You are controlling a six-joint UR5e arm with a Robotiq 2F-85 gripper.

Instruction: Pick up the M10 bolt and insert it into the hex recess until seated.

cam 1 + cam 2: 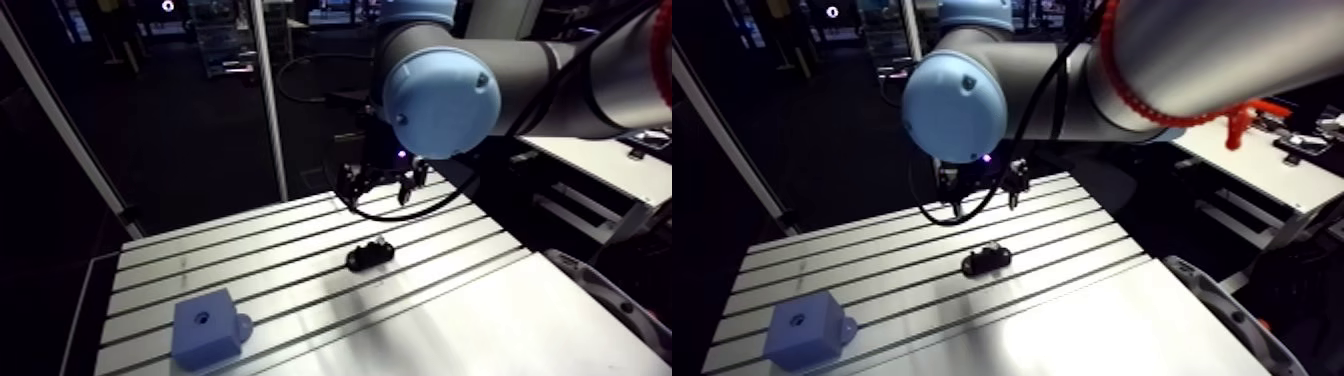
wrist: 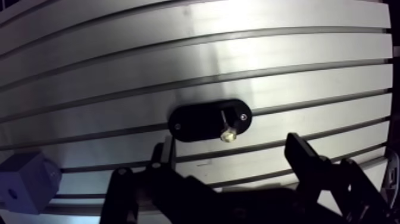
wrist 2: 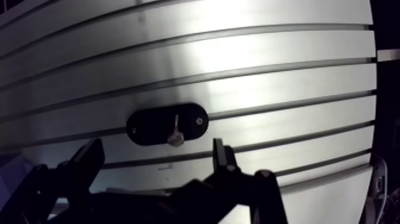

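Hand (image 2: pixel 229 146) with fingers (image 2: pixel 303 158) apart, above bolt (image 2: pixel 226 130) on black oval plate (image 2: pixel 193 122)

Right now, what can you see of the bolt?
The bolt is small, silvery metal: a thin shank with a wider, brighter head. It seems to stand on a black oval holder, near one end, touching only that. The holder lies on the slotted table. The open tool hovers above, clear of it. Threads are too small to tell.
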